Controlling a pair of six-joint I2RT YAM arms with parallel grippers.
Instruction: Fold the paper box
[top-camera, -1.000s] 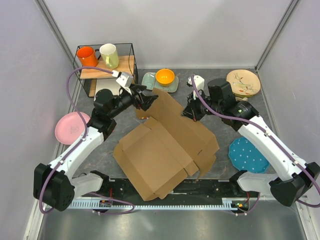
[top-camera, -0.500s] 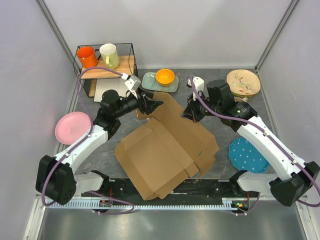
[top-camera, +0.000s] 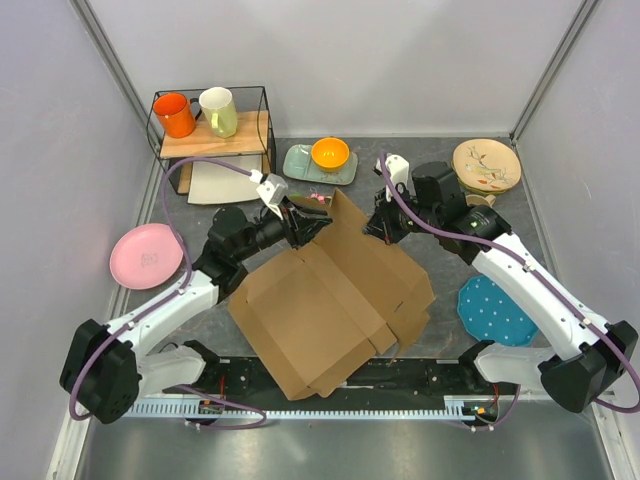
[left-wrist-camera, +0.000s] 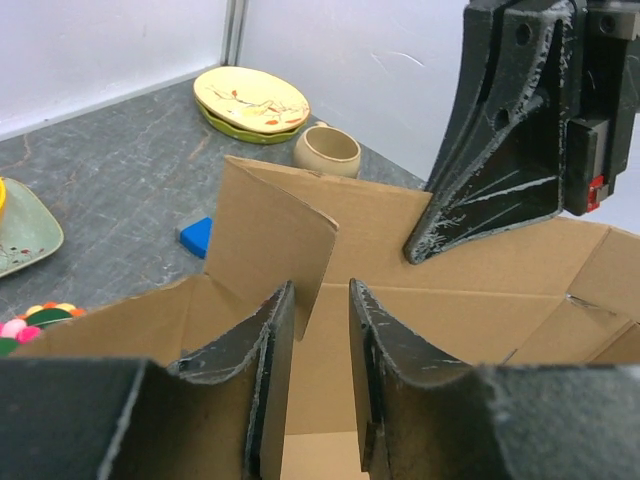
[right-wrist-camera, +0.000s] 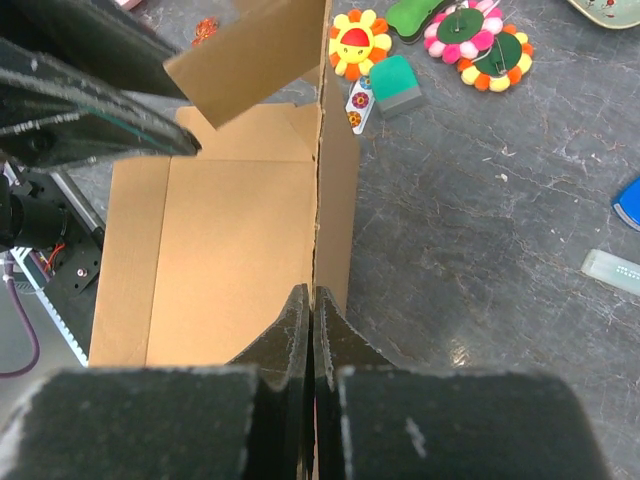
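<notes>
Brown box (top-camera: 320, 310) lying part-folded at centre of the top view, left gripper (left-wrist-camera: 320, 292) narrowly spread at its raised flap, right gripper (right-wrist-camera: 312, 298) pressed together, pinching its upright wall edge.

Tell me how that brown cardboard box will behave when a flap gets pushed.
The paper box probably bends readily at its creases: flaps stand upright while panels look flat and stiff. Likely light for its size, since its walls are thin. Pushed, a flap may fold at its crease rather than slide the box.
</notes>
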